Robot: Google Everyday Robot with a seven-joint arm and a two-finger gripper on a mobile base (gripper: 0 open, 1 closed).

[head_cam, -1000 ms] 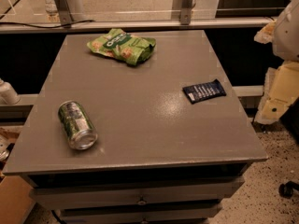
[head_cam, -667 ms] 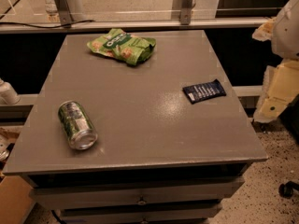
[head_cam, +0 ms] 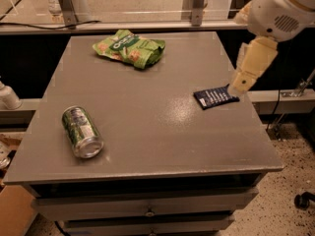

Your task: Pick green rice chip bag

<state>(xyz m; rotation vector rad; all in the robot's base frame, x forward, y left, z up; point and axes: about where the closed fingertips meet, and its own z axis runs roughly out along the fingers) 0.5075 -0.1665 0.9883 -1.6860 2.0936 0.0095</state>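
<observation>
The green rice chip bag [head_cam: 130,47] lies crumpled at the far middle of the grey table [head_cam: 147,127], bright green with a dark logo band and orange chip pictures. My gripper [head_cam: 244,80] hangs from the white arm [head_cam: 280,9] at the table's right edge, well to the right of the bag and nearer than it. Its cream tip is high above the table, in view covering the right end of a small dark blue wrapper [head_cam: 214,98]. Nothing shows in the gripper.
A green-and-silver drink can [head_cam: 81,132] lies on its side at the front left. A rail with metal posts [head_cam: 197,4] runs behind the table. Drawers [head_cam: 147,210] sit below the front edge. A cardboard box [head_cam: 12,210] stands at the lower left.
The arm has swung left from beyond the table's right side, and the gripper now hangs over the right edge. The bag, can and wrapper have not moved.
</observation>
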